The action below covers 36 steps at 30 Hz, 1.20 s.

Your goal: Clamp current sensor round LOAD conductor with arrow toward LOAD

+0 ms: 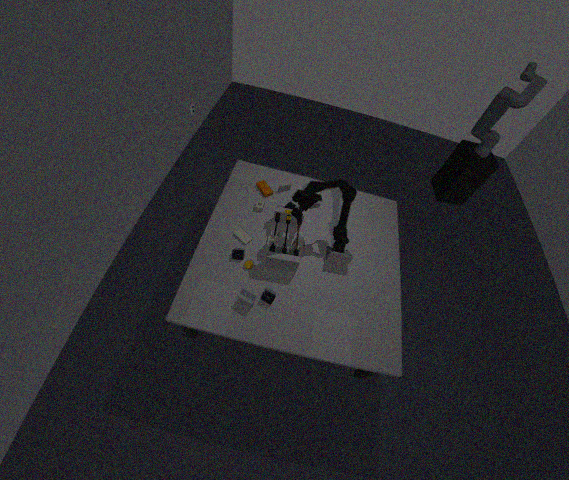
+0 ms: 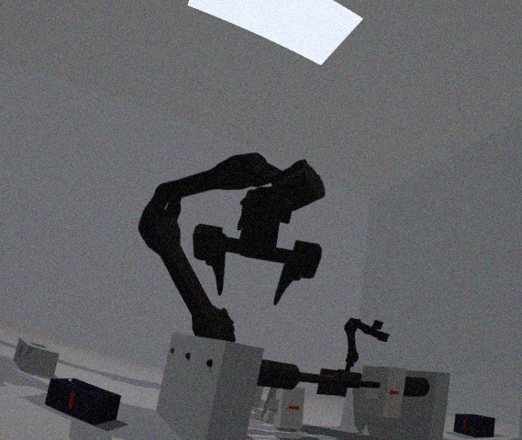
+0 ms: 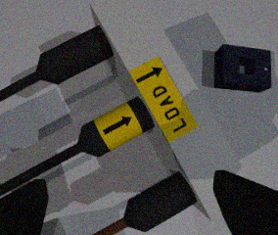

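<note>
The yellow LOAD marker (image 3: 164, 100) lies on the edge of the terminal block. The LOAD conductor (image 3: 36, 171) (image 1: 287, 235) is the middle of three and has a yellow sleeve with an arrow. My gripper (image 3: 131, 184) (image 2: 248, 299) (image 1: 293, 210) hangs open and empty, well above the conductors, fingers pointing down. Pale housings with red arrows stand on the table: one (image 2: 36, 358) at the right and one (image 2: 292, 407) behind the conductors in the exterior view. Another pale piece (image 1: 258, 206) stands left of the block. I cannot tell which is the open sensor.
A dark blue block (image 3: 243, 68) (image 2: 83, 400) with a square hole lies beyond the marker. Further dark blocks (image 1: 237, 254) (image 1: 267, 296), an orange block (image 1: 264, 188), a yellow piece (image 1: 248, 264) and a flat pale piece (image 1: 242, 235) are around the terminal blocks. Neighbouring conductors flank the LOAD one.
</note>
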{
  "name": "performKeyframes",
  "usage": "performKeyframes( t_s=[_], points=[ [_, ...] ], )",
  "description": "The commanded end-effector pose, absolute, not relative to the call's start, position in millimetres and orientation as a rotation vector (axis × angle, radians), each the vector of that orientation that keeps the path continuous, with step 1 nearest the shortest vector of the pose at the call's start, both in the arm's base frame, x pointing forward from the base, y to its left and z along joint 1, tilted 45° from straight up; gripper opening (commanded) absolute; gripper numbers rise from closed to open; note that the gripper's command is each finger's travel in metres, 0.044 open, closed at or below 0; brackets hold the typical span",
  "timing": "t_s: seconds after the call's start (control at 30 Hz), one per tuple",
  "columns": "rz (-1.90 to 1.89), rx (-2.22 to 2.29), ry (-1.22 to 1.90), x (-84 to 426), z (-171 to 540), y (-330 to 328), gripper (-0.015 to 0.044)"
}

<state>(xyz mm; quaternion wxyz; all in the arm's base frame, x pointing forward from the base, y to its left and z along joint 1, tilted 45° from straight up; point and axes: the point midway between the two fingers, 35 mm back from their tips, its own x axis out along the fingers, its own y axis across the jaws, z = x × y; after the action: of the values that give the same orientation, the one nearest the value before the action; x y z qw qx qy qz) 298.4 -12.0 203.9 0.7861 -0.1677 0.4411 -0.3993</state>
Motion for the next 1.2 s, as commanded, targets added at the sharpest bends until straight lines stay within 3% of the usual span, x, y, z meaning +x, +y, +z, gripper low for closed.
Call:
performKeyframes(
  t_s=[0.0,0.23,1.17],
  points=[
    [-0.777,-0.425,1.065,276.9,147.8,11.5,0.0327],
    [-0.675,-0.52,1.21,225.7,76.5,31.2,0.0327],
    [-0.672,-0.518,1.21,234.6,52.3,7.1,0.0327]
  ],
)
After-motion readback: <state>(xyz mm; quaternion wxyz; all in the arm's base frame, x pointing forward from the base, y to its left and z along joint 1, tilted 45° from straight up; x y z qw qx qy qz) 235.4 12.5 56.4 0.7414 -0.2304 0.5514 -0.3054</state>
